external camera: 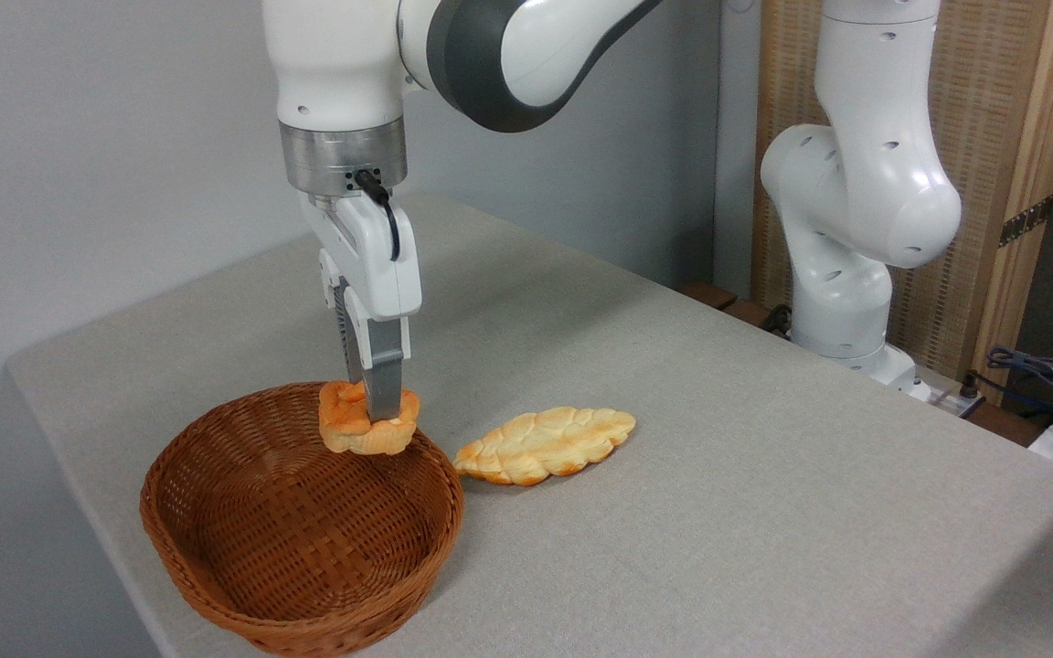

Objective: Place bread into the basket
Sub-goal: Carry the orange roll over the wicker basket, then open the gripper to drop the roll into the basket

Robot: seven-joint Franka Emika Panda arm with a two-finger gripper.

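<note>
We log the gripper [377,413] pointing straight down, its fingers clamped on the knotted bun [367,430]; the bun hangs in the air over the far right rim of the wicker basket [216,603], above the hollow; the basket sits at the near left of the grey table [764,512]; its inside looks bare to us; a flat braided loaf [545,445] lies on the table just right of the basket, one tip close to the rim; whether it touches, we cannot tell.
</note>
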